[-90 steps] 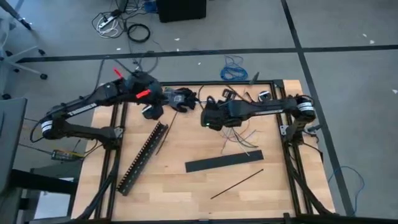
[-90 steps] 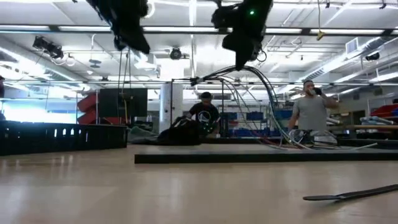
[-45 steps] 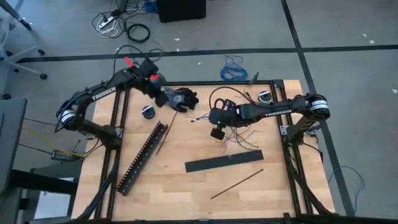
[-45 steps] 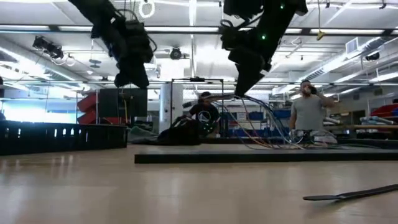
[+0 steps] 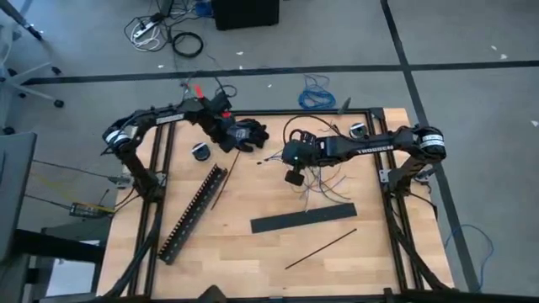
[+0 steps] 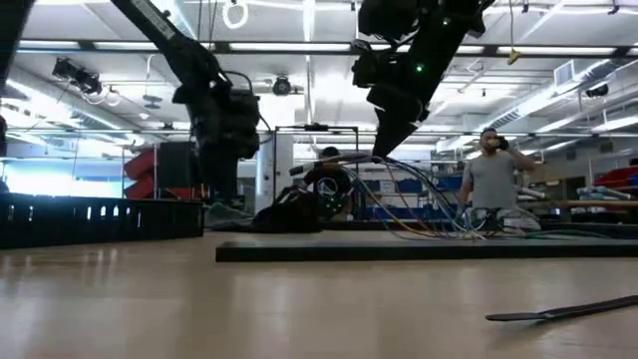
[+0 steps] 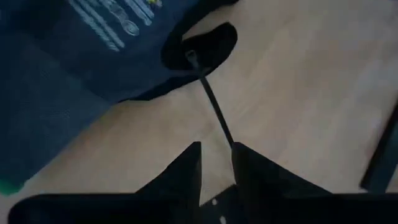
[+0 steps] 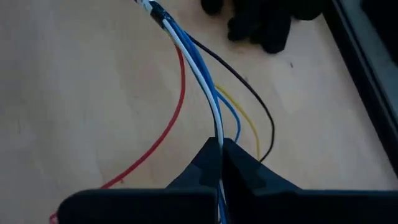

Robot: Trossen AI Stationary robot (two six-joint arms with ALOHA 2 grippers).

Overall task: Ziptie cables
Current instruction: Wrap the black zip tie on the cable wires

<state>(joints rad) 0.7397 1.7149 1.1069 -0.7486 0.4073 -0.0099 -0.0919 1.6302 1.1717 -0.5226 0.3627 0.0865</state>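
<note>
The cables (image 5: 327, 180) are thin blue, white, red, yellow and black wires at the table's far right. They arch up from the wood to my right gripper (image 5: 294, 173), which is shut on them above the table's middle. One thin black ziptie (image 7: 214, 106) lies on the wood and runs up to the tip of one finger of my left gripper (image 7: 217, 167). That gripper is open by a narrow gap and sits low by a black heap (image 5: 246, 133) at the far edge. I cannot tell whether it touches the strip. A second ziptie (image 5: 320, 249) lies near the front. My right gripper pinches the white and blue wires (image 8: 216, 127) of the bundle between its two shut fingers, partway along their length. The fingers slant down from above. The held wires are raised off the wood, and the bundle's fanned ends (image 5: 333, 192) rest on the table.
A long black slotted duct (image 5: 194, 212) lies slantwise at the left, and a wide flat black bar (image 5: 303, 219) lies in the middle front. A small round item (image 5: 200, 151) sits near the left arm. People (image 6: 493, 179) stand in the room behind.
My left gripper has come down and gone toward the table's far edge and a little right, ending by the black heap over the ziptie. My right gripper has come lower with the cables, whose arch now stands lower over the table.
</note>
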